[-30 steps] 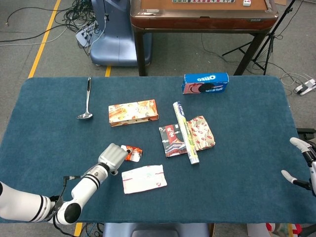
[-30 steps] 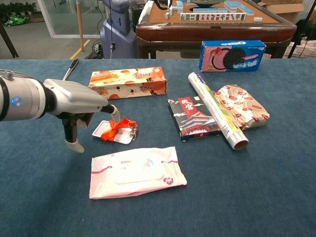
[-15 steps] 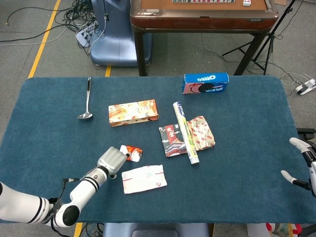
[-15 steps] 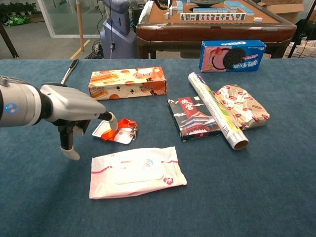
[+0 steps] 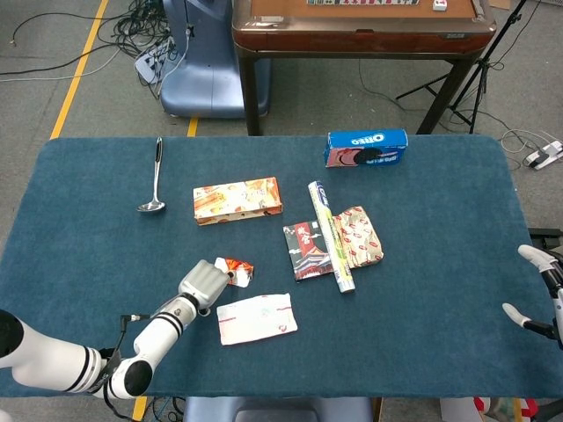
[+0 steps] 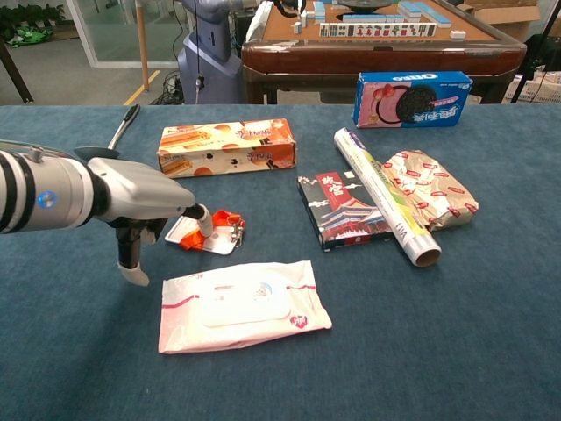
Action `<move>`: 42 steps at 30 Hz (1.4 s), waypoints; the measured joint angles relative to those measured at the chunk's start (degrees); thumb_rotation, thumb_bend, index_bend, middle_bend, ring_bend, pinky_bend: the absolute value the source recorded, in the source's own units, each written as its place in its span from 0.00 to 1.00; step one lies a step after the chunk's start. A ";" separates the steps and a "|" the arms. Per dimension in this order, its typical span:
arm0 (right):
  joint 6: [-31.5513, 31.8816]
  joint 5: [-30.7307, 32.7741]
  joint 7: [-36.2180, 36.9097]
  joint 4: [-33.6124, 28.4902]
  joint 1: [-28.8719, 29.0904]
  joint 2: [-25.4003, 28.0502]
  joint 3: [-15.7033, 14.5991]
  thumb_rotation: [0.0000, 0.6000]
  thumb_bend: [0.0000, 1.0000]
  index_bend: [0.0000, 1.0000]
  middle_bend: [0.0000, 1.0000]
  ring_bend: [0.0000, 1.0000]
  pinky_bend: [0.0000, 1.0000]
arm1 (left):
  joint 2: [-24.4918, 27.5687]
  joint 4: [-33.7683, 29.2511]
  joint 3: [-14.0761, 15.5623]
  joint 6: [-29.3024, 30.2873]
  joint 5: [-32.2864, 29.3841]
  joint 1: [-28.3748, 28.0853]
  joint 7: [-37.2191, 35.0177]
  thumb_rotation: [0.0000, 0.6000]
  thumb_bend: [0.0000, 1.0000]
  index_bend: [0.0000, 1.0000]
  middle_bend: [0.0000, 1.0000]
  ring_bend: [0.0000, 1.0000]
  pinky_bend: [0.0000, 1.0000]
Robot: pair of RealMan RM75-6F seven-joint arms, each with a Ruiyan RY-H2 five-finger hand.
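My left hand (image 5: 204,283) (image 6: 145,209) hovers low over the blue table, right beside a small white badge card with an orange lanyard (image 5: 236,270) (image 6: 209,233). One fingertip (image 6: 203,219) rests on the badge's left part, while the thumb (image 6: 132,270) hangs down apart from it. Nothing is pinched between them. A white wet-wipes pack (image 5: 256,317) (image 6: 241,305) lies just in front of the badge. My right hand (image 5: 538,294) shows only in the head view, at the table's right edge, fingers spread and holding nothing.
An orange snack box (image 5: 237,200) (image 6: 228,145), a foil roll (image 5: 331,236) (image 6: 386,197), a dark flat box (image 5: 304,251) (image 6: 342,209), a red-patterned packet (image 5: 361,236) (image 6: 431,186), an Oreo box (image 5: 366,148) (image 6: 412,96) and a ladle (image 5: 156,176) lie on the table (image 5: 440,229).
My left hand drew back slightly, then came forward again onto the badge card; the lanyard now looks bunched toward the badge's far side. The right hand has barely moved.
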 measured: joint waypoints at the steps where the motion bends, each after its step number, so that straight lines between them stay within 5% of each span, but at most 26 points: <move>1: -0.01 0.02 0.04 0.01 0.01 0.01 0.02 1.00 0.06 0.20 0.23 0.16 0.27 | -0.15 0.27 -0.04 0.04 -0.21 -0.11 0.04 1.00 0.20 0.19 1.00 0.95 1.00; 21: -0.72 0.69 0.69 0.18 0.20 0.19 0.23 1.00 0.06 0.20 0.23 0.16 0.27 | -2.20 4.62 -2.60 1.15 -1.68 -1.25 0.41 1.00 0.20 0.16 1.00 0.95 1.00; 32: -0.31 0.34 0.99 0.32 0.01 0.23 0.15 1.00 0.06 0.20 0.23 0.16 0.27 | 1.62 -3.34 -1.27 8.66 5.95 1.99 -0.83 1.00 0.20 0.19 1.00 0.91 1.00; 37: -0.31 0.01 0.05 0.15 0.07 -0.01 0.01 1.00 0.06 0.20 0.23 0.16 0.27 | 5.90 -8.60 1.79 13.92 15.42 7.01 -3.75 1.00 0.20 0.19 0.80 0.74 0.99; 42: -0.93 0.21 -1.62 -0.13 0.35 -0.41 -0.01 1.00 0.06 0.20 0.23 0.16 0.27 | 10.16 -10.42 5.79 19.22 27.59 14.21 -9.77 1.00 0.20 0.20 0.55 0.55 0.88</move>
